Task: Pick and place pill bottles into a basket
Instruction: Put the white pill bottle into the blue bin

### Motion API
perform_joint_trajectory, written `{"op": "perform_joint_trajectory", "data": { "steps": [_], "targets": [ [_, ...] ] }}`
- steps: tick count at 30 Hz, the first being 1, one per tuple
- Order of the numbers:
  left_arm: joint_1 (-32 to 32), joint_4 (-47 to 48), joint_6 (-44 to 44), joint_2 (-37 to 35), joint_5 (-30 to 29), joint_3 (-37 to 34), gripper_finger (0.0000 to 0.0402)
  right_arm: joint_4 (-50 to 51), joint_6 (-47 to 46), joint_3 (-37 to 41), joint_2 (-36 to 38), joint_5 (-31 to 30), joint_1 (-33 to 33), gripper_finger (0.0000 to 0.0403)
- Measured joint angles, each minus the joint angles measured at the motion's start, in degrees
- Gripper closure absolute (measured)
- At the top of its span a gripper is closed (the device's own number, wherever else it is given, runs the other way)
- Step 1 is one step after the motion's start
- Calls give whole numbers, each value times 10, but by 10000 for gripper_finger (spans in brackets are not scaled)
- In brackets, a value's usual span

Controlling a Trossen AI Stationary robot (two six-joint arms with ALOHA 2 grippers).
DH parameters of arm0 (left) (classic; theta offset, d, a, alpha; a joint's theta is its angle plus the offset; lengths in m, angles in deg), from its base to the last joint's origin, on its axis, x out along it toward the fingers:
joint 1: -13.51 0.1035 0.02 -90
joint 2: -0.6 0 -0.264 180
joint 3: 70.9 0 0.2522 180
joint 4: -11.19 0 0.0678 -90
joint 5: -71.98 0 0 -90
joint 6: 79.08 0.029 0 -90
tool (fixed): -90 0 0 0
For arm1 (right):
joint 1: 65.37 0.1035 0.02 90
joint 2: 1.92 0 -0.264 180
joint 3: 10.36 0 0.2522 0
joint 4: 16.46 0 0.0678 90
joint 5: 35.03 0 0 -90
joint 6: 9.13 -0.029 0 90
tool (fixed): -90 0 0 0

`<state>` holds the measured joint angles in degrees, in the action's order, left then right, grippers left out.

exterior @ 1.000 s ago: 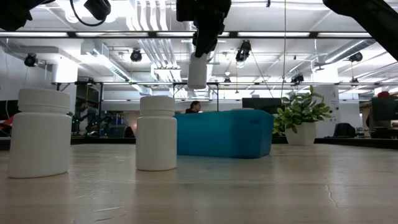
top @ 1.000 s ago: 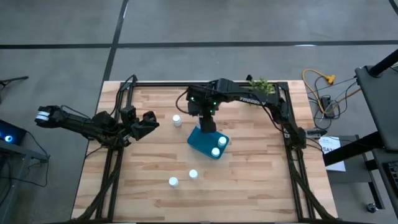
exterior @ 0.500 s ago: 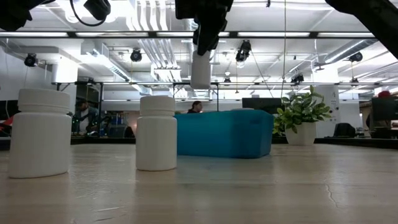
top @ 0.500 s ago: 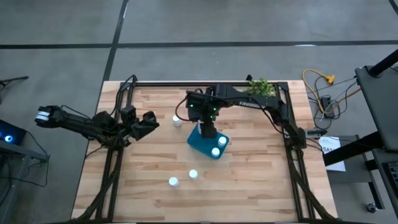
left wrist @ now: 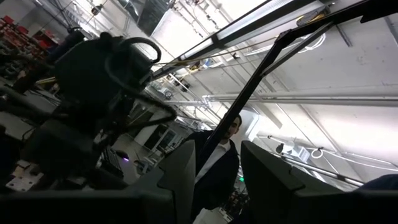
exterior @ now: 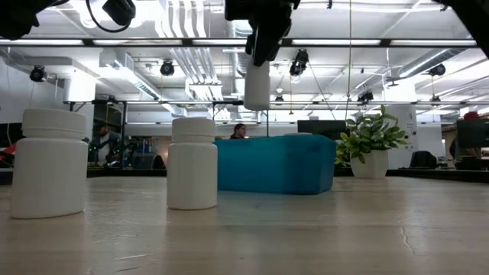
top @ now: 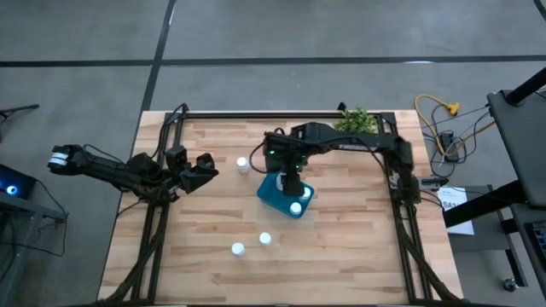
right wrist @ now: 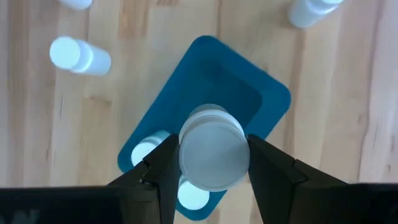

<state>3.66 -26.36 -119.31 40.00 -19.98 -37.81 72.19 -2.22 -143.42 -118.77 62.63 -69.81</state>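
Teal-blue basket (top: 281, 196) sits pretty much dead centre of the wooden table (top: 341, 247) in your high view, a bit skewed, and you can see two white bottles (top: 295, 207) inside it at its lower right end. From your right wrist camera there are two bottles in the basket (right wrist: 249, 99), side by side at one end (right wrist: 146, 151) (right wrist: 191, 196).

Your right gripper (top: 292, 176) is parked right over the basket, pointing down, and its fingers (right wrist: 163, 163) are clamped on either side of another bottle (right wrist: 213, 155), so that one's held in the air above the open bin. The low view backs this up: the held bottle (exterior: 257, 85) hangs from the gripper (exterior: 260, 57) near the top middle of the frame, well clear of the basket (exterior: 275, 163) below it.

Loose bottles on the table: one (top: 242, 162) just left of the basket toward the upper middle, and two more in the lower middle of the high view, (top: 265, 239) and (top: 237, 249), close together. Those two are the big ones at the left of the low view (exterior: 53, 162) (exterior: 192, 163).

Your left gripper (top: 205, 166) waits at the left side of the table, apart from everything. Its fingers (left wrist: 180, 174) stand apart with nothing between them, just the ceiling and a person (left wrist: 217, 165) in the room behind.

A small potted plant (top: 357, 118) sits at the table's top edge.
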Motion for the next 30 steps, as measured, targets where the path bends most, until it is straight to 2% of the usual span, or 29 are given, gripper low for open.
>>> {"op": "perform_joint_trajectory", "data": {
  "steps": [5,9,21,30],
  "targets": [
    [0,-1,0,1,0,-1,289,-104,-22,132,94,-3,-1,259],
    [0,-1,0,2,0,-1,289,-129,-35,191,123,-9,0,259],
    [0,-2,-12,-1,0,-1,289,-143,-24,209,96,-17,-2,259],
    [0,-1,-14,5,0,-1,289,-173,-18,267,90,-34,-3,259]
  ]
}}
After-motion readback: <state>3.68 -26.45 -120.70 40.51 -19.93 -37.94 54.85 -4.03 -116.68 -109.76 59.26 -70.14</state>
